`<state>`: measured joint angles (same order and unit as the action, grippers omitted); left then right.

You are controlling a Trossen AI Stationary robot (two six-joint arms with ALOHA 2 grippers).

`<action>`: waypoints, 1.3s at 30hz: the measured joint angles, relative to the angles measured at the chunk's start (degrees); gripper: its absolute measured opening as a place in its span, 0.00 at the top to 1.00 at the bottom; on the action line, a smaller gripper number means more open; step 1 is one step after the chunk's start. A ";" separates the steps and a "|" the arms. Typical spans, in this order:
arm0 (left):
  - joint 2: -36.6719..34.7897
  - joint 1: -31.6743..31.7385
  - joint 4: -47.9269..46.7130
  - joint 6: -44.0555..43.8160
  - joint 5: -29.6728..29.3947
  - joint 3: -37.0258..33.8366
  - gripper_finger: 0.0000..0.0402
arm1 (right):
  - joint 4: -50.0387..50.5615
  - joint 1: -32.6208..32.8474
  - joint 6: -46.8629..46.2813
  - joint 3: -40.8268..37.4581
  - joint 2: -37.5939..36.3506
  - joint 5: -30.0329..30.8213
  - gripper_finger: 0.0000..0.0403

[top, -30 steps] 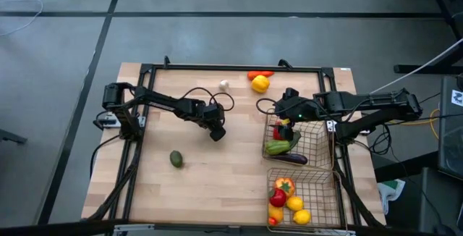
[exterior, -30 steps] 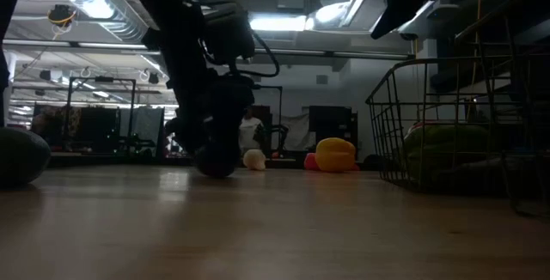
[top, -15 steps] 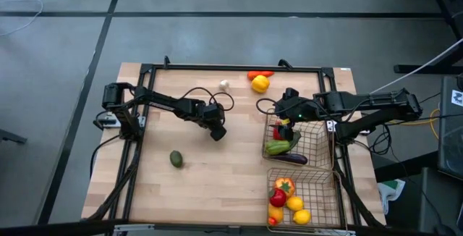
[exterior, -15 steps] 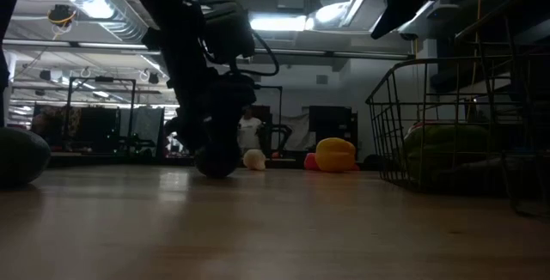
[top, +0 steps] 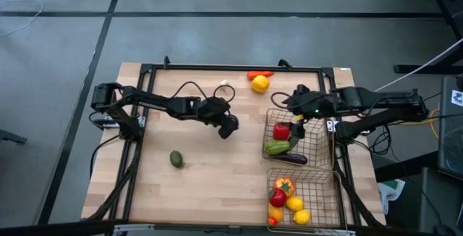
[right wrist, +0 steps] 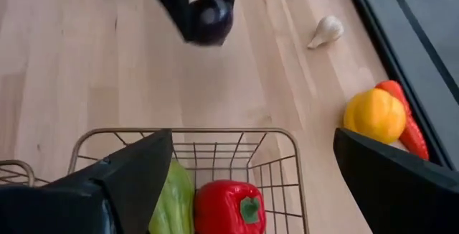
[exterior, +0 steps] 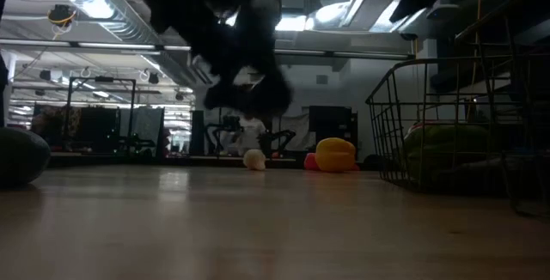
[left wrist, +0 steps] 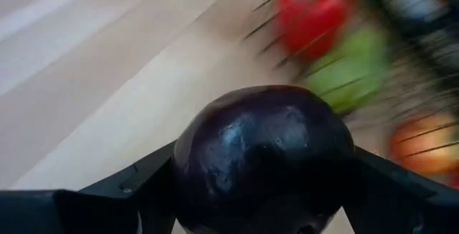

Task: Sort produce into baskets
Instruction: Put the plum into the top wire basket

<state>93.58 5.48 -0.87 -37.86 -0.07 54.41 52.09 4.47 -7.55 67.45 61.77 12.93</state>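
wooden table — baskets, loose produce

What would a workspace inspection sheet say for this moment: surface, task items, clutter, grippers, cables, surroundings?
Surface: light wooden table inside a black frame.
Job's things: far basket holds a red pepper, a green vegetable and an eggplant; near basket holds red, orange and yellow pieces. Loose on the table: avocado, garlic, yellow pepper beside a red piece.
Clutter: nothing seen.
Grippers: left gripper is lifted over the table's middle, shut on a dark purple piece; right gripper is open over the far basket.
Cables: black cable looped along the left arm.
Surroundings: grey floor; ceiling lights and ducts in the low view.
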 joint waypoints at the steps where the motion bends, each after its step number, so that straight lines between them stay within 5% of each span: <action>1: 0.00 -0.59 3.36 -0.53 0.05 0.00 0.24 | 0.42 0.00 0.00 0.24 -0.48 0.00 0.05; 10: 0.34 -5.43 28.55 -3.78 -5.32 1.48 0.24 | 0.37 0.00 -0.09 2.27 -2.64 0.04 0.05; 15: 2.98 -8.01 28.61 -0.91 -10.67 7.09 0.24 | 0.26 0.00 -0.09 2.99 -2.64 0.04 0.05; 28: 20.78 -12.08 28.51 6.33 -11.83 26.18 0.24 | 0.42 0.00 -0.09 3.07 -2.59 -0.92 0.05; 39: 28.07 -12.35 25.02 10.37 -11.83 28.04 0.24 | 0.61 0.00 -0.08 3.09 -2.57 -2.44 0.05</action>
<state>121.66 -6.87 24.15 -27.48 -11.90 82.46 52.71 4.47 -7.63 70.54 59.20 10.49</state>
